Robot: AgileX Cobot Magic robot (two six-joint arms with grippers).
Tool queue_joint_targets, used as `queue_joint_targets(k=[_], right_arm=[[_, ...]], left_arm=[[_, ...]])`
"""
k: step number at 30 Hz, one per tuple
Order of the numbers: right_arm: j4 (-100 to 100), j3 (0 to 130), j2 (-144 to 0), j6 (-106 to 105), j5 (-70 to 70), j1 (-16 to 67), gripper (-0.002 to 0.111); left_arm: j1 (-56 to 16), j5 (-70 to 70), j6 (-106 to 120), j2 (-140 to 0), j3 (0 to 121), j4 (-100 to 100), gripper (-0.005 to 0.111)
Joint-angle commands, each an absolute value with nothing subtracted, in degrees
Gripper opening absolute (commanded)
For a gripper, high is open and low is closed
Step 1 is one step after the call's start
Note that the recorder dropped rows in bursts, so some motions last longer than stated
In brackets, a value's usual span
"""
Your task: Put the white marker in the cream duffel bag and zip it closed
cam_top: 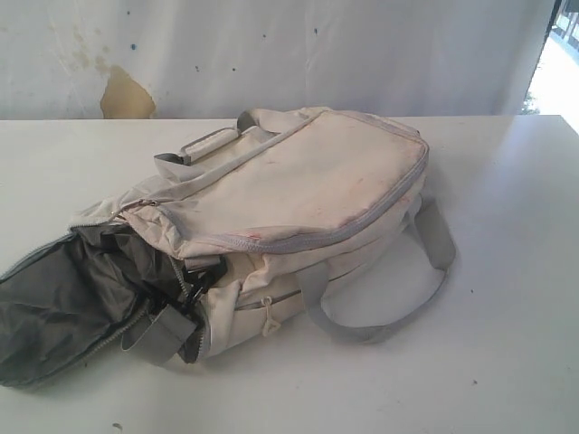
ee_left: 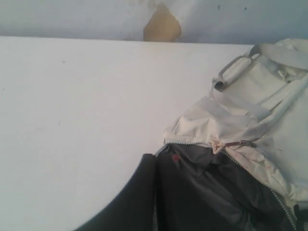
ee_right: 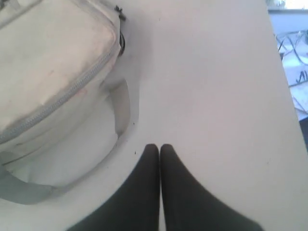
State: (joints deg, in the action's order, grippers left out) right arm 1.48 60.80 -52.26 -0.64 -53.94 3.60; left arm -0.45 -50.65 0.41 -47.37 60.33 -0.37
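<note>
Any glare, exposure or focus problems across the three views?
Exterior view: top right corner blown out by daylight; cream duffel bag evenly lit, soft shadow beneath. Left wrist view: left fingers a dark blur, bag's lining underexposed. Right wrist view: right fingers soft-edged silhouettes; table washed pale.

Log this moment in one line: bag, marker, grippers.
cream duffel bag: on table, end zip open | white marker: not in view | left gripper: shut, empty | right gripper: shut, empty

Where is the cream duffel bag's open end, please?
In the exterior view the cream duffel bag lies on the table; its dark-lined open end is at the lower left.
</note>
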Motion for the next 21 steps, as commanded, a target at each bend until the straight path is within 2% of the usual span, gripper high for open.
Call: queue_joint_targets(k=[1,21], right_arm=[[1.6,60.5,-44.8,-1.3,-53.9,3.3,0.000],[2.0,60.5,-20.6,-1.5,-59.5,3.3,0.000]], left_arm=[[-0.7,-52.7,0.0,-39.3,59.1,0.3,0.000],[-0.7,-55.6,0.0,-4.9,48.1,5.7,0.000]])
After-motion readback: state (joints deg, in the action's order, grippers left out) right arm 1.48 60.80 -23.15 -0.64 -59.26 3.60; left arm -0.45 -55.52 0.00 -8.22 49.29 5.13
